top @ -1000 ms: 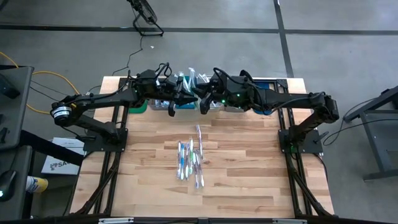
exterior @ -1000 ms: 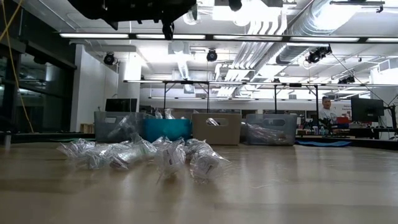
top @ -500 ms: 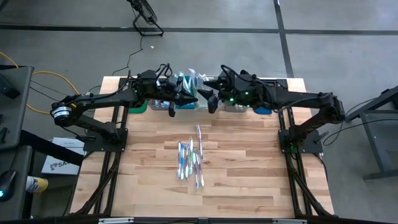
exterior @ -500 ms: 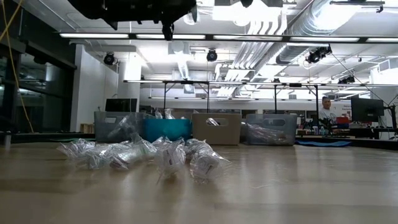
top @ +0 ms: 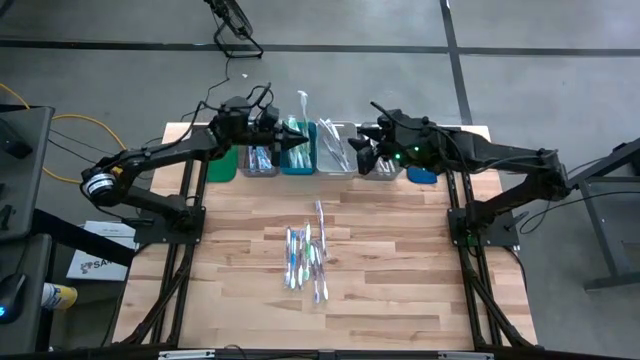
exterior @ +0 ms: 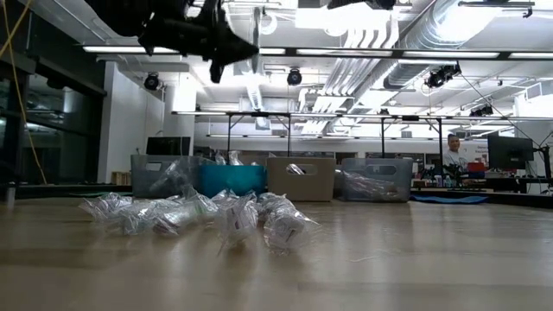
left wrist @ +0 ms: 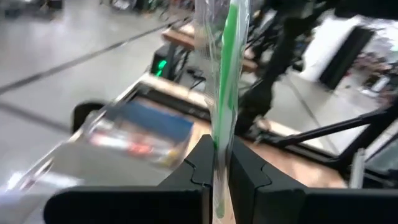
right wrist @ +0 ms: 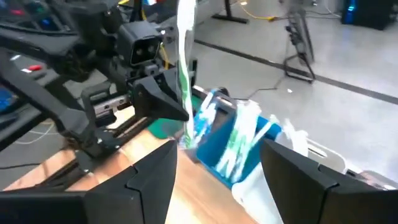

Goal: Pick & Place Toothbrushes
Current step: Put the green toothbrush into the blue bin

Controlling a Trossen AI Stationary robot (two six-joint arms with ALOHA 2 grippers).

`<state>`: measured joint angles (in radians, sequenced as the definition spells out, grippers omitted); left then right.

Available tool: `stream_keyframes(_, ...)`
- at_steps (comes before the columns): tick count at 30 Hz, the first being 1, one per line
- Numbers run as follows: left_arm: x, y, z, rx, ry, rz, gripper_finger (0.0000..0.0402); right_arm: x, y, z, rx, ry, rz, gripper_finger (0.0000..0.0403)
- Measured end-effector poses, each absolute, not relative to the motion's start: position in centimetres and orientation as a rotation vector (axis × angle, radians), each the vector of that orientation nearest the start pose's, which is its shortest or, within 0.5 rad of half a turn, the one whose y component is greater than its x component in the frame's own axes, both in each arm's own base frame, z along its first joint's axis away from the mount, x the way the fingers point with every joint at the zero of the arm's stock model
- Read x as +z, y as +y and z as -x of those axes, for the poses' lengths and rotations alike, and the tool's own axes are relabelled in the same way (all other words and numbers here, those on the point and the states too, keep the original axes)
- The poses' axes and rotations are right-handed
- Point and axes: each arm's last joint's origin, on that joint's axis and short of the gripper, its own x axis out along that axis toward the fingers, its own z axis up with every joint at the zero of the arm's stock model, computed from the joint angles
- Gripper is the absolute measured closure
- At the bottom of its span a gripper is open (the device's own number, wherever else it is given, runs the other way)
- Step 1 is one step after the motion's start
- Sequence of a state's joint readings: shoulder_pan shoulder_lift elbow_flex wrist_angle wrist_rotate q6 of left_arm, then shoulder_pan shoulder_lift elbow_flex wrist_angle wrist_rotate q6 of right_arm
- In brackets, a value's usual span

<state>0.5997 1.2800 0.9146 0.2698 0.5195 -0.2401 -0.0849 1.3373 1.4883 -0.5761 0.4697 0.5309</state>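
My left gripper (top: 302, 143) hangs level above the teal bin (top: 297, 162) at the table's far edge. It is shut on a green toothbrush (left wrist: 229, 68) in a clear wrapper, which stands upright (right wrist: 184, 50). My right gripper (top: 363, 152) is open with nothing between its fingers (right wrist: 149, 177); it hovers to the right of the left one, over the clear bins. A pile of wrapped toothbrushes (top: 306, 258) lies at the table's middle (exterior: 199, 216). My left gripper pinches the wrapped toothbrush between its two fingers at its lower part (left wrist: 217, 152). The fingers come level from the table's left and lie across it. The toothbrush stands upright, most of it above the fingers (right wrist: 185, 93), lifted clear over the teal bin.
A row of bins lines the far edge: green (top: 222, 166), grey (top: 262, 160), teal, clear (top: 334, 150) and blue (top: 422, 175), several holding toothbrushes. Bare wood lies around the pile. A person (exterior: 454, 151) sits far off in the room.
My right gripper has drawn back from the left one toward the table's right edge. My left gripper has swung toward the far edge, carrying the upright toothbrush over the teal bin. The pile has stayed where it was.
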Motion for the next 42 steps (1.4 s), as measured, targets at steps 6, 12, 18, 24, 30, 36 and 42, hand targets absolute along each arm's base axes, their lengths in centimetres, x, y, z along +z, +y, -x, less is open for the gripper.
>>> stream_keyframes(6,30.2,16.2,-23.5,0.237,0.188,0.367,0.0387,41.3,-3.7,-27.0,-0.680,0.317,-0.450,0.0180)
stream_keyframes(12,28.8,16.4,-23.0,0.413,0.310,0.439,0.0387,41.0,-3.7,-26.8,-0.704,0.344,-0.442,0.0180)
stream_keyframes(18,28.3,16.7,-22.6,0.581,0.341,0.474,0.0387,41.0,-3.7,-26.8,-0.706,0.351,-0.439,0.0180)
stream_keyframes(24,27.5,16.8,-22.2,0.719,0.387,0.518,0.0387,40.9,-3.8,-26.7,-0.748,0.347,-0.420,0.0180)
stream_keyframes(30,26.7,16.6,-22.0,0.793,0.380,0.569,0.0387,40.9,-3.8,-26.7,-0.759,0.346,-0.411,0.0180)
stream_keyframes(36,25.4,17.0,-22.3,0.846,0.363,0.623,0.0387,40.9,-3.8,-26.7,-0.758,0.347,-0.408,0.0180)
stream_keyframes(42,23.3,17.6,-23.9,0.846,0.386,0.672,0.0387,40.9,-3.8,-26.7,-0.758,0.348,-0.405,0.0180)
